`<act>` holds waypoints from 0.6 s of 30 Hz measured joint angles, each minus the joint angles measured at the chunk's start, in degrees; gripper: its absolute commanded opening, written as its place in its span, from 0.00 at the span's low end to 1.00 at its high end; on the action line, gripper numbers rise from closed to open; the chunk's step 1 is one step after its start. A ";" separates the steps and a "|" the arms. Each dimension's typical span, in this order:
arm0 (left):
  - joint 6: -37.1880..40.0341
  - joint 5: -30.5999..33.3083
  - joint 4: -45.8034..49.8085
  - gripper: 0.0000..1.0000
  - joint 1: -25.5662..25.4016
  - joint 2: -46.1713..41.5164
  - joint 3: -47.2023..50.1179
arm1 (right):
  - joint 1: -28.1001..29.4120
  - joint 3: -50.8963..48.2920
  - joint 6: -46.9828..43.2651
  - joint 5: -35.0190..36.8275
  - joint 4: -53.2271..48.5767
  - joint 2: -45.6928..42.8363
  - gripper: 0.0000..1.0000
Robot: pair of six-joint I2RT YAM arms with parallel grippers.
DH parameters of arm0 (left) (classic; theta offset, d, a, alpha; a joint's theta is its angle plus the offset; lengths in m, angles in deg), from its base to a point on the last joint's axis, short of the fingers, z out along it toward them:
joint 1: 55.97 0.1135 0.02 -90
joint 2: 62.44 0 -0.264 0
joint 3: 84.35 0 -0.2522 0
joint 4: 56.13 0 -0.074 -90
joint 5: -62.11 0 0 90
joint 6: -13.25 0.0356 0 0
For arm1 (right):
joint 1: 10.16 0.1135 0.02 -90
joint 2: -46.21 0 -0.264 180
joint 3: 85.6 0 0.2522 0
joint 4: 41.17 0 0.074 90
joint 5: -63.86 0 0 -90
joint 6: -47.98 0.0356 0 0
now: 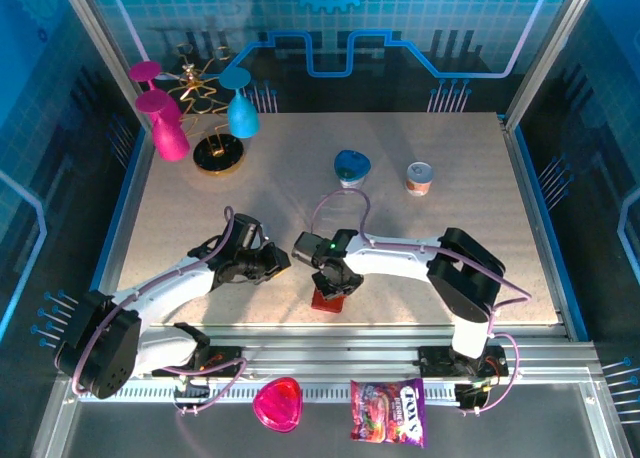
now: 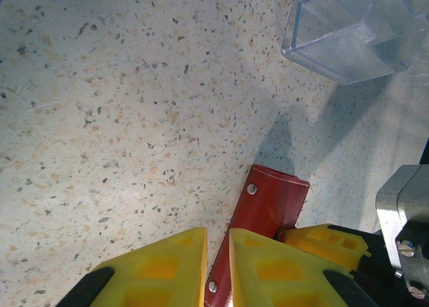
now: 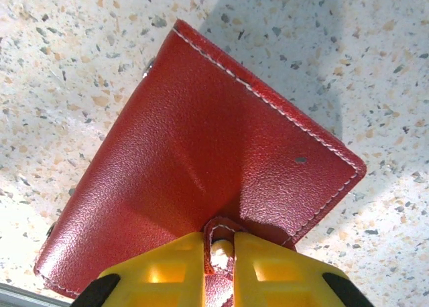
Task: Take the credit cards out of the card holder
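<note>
Card holder [image 3: 201,139] is closed, its dark red cover showing, at about 6 o'clock on the speckled table [image 1: 460,218], close to the near edge between the two arms. In the right wrist view its long axis runs from 7 o'clock to 1 o'clock, and one stitched corner points to 4 o'clock. The right gripper [image 3: 219,243] is pinched narrow on the strap tab [image 3: 218,228] at the cover's 5 o'clock edge. The left gripper [image 2: 217,253], at 10 o'clock of the card holder [image 1: 326,301] from above, has its jaws nearly together. A red edge runs toward that slit, and whether they grip it cannot be told.
</note>
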 measured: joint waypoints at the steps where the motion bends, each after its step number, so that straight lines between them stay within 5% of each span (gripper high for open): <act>1: 0.00 0.00 -0.13 0.17 -0.17 0.00 0.00 | 0.00 -0.28 -0.31 0.02 0.37 -0.31 0.11; 18: -8.66 -3.45 -14.56 0.15 -7.43 10.67 -0.13 | -2.45 -13.90 -2.54 -2.34 21.33 -10.23 0.02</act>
